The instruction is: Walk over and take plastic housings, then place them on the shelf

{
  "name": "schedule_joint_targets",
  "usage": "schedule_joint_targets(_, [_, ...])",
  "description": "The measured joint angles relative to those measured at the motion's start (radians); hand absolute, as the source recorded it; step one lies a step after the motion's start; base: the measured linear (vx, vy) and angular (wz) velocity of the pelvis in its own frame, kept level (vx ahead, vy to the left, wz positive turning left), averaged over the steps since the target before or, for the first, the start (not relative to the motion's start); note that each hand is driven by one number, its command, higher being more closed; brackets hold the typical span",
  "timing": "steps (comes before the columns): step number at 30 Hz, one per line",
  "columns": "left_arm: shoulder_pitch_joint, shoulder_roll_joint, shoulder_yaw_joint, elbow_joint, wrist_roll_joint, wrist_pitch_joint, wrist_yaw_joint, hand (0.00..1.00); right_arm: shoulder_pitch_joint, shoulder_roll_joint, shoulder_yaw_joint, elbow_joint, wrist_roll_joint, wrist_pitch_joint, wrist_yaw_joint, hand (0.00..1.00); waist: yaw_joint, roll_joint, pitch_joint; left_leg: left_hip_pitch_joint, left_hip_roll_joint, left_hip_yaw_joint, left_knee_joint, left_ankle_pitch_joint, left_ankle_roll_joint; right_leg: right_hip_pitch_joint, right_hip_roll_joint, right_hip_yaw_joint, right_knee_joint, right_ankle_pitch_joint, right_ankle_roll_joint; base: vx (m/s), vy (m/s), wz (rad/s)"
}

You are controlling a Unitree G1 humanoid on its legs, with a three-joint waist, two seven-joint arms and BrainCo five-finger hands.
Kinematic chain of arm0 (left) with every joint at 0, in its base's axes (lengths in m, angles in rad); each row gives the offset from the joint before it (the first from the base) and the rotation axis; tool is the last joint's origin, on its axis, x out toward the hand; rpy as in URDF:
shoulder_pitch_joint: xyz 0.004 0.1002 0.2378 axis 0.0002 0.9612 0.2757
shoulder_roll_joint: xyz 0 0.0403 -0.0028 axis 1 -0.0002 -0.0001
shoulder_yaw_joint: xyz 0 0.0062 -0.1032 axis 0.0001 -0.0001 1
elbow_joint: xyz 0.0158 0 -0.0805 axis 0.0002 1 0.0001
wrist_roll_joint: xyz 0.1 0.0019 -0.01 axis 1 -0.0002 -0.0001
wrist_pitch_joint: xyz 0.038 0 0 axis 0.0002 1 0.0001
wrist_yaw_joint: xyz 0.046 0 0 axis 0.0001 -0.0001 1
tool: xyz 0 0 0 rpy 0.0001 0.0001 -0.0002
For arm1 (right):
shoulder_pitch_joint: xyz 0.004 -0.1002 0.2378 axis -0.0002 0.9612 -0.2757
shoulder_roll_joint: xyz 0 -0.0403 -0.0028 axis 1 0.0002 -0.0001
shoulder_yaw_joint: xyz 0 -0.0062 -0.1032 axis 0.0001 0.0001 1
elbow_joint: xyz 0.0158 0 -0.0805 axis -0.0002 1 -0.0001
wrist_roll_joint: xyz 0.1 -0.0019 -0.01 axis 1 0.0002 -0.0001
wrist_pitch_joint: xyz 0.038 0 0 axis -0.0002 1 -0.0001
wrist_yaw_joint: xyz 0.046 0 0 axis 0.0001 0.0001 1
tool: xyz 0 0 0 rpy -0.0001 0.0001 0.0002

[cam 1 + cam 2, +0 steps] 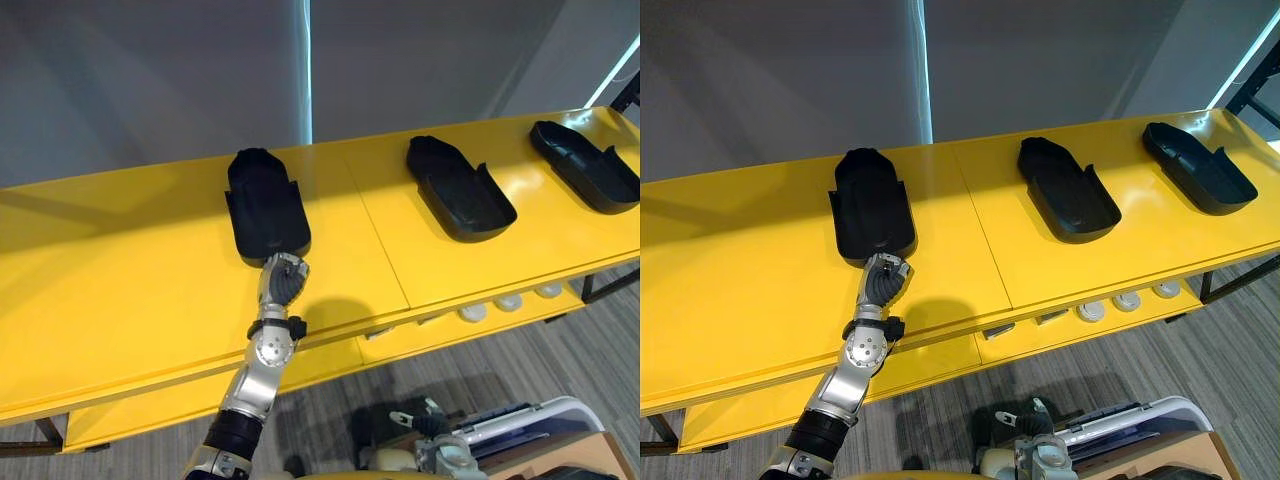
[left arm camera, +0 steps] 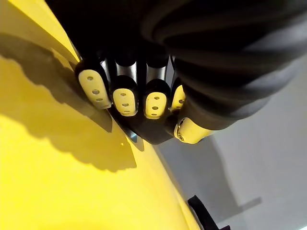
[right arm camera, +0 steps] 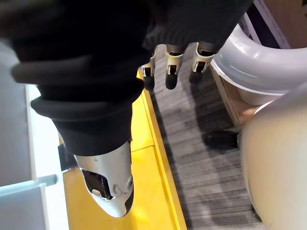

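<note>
Three housings along shelf (image 1: 120, 270): left housing (image 1: 266, 205), middle housing (image 1: 460, 188), right housing (image 1: 585, 165); left hand (image 1: 283, 277) at left housing's near end.

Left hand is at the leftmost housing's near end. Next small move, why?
Probably open the left hand and let go: its fingers curl on the near edge of the leftmost housing, which already lies flat on the yellow shelf in line with the middle housing and the right housing. Right hand hangs open.
</note>
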Motion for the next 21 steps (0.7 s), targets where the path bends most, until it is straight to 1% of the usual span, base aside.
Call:
schedule_joint_targets(3, [-0.013, -0.001, 0.017, 0.009, -0.004, 0.001, 0.0, 1.0, 0.0, 0.0, 0.0, 0.005, 0.0, 0.0, 0.0, 0.0, -0.001, -0.005, 0.0, 0.0, 0.0, 0.0, 0.0, 0.0, 0.0, 0.0, 0.0, 0.0, 0.0, 0.0, 0.0, 0.0, 0.0, 0.0])
schedule_joint_targets(8, [-0.019, 0.0, 0.021, 0.011, -0.008, -0.001, 0.0, 1.0, 0.0, 0.0, 0.0, 0.006, 0.0, 0.0, -0.001, 0.0, -0.004, -0.007, 0.0, 0.001, 0.0, 0.0, -0.002, 0.0, 0.0, 0.0, 0.0, -0.001, 0.0, 0.0, 0.001, 0.0, 0.0, 0.0])
schedule_joint_targets(10, [-0.018, 0.0, 0.019, 0.0, -0.025, -0.002, -0.001, 1.0, 0.0, 0.0, 0.0, 0.007, 0.0, 0.0, -0.001, 0.0, -0.003, -0.007, 0.0, 0.001, 0.0, -0.001, -0.003, 0.0, 0.0, 0.0, 0.0, -0.003, 0.0, -0.001, 0.001, 0.0, 0.0, 0.0])
schedule_joint_targets(13, [0.011, 0.001, 0.014, -0.078, -0.078, 0.005, -0.009, 1.0, -0.003, 0.0, 0.0, 0.009, 0.0, 0.0, -0.001, 0.0, -0.003, -0.006, 0.0, 0.001, 0.0, -0.005, -0.007, 0.001, 0.001, 0.0, -0.001, -0.008, 0.001, -0.001, 0.001, 0.0, 0.0, 0.02])
schedule_joint_targets(15, [0.046, 0.019, -0.003, -0.278, -0.118, 0.004, -0.032, 1.0, -0.005, -0.004, -0.008, 0.035, 0.0, -0.001, -0.002, 0.0, 0.008, -0.007, 0.0, -0.007, -0.001, -0.015, 0.003, 0.001, 0.001, 0.0, -0.004, -0.015, 0.004, -0.001, 0.001, 0.0, 0.0, 0.12])
schedule_joint_targets(16, [0.052, 0.023, -0.005, -0.326, -0.124, -0.001, -0.036, 1.0, -0.007, -0.004, -0.01, 0.04, 0.001, 0.0, -0.002, 0.0, 0.009, -0.007, 0.0, -0.01, -0.001, -0.019, 0.004, 0.001, 0.001, 0.001, -0.005, -0.019, 0.005, -0.001, 0.001, 0.01, 0.013, 0.25])
schedule_joint_targets(18, [0.061, 0.05, 0.016, -0.549, -0.182, -0.053, -0.042, 1.0, -0.006, -0.008, -0.015, 0.05, 0.0, 0.001, -0.001, 0.0, 0.016, -0.007, 0.0, -0.016, -0.003, -0.044, 0.017, 0.002, 0.001, 0.011, -0.011, -0.037, 0.005, -0.001, 0.001, 0.01, 0.034, 0.31])
schedule_joint_targets(19, [0.062, 0.055, 0.034, -0.593, -0.192, -0.062, -0.042, 1.0, -0.007, -0.009, -0.015, 0.053, 0.0, 0.0, -0.001, 0.0, 0.018, -0.007, 0.0, -0.016, -0.004, -0.049, 0.02, 0.002, 0.001, 0.015, -0.012, -0.04, 0.005, -0.001, 0.001, -0.01, 0.044, 0.22])
schedule_joint_targets(20, [0.071, 0.062, 0.102, -0.69, -0.21, -0.09, -0.036, 1.0, -0.009, -0.013, -0.012, 0.064, 0.0, 0.0, 0.0, 0.0, 0.027, -0.006, 0.0, -0.015, -0.005, -0.057, 0.021, 0.002, 0.001, 0.024, -0.013, -0.045, 0.005, -0.001, 0.001, -0.03, 0.034, 0.14])
schedule_joint_targets(21, [0.077, 0.061, 0.151, -0.734, -0.227, -0.109, -0.022, 1.0, -0.009, -0.015, -0.012, 0.07, 0.0, -0.001, 0.0, 0.0, 0.034, -0.006, 0.0, -0.015, -0.006, -0.06, 0.023, 0.002, 0.002, 0.028, -0.015, -0.05, 0.005, -0.001, 0.001, -0.04, 0.037, 0.2])
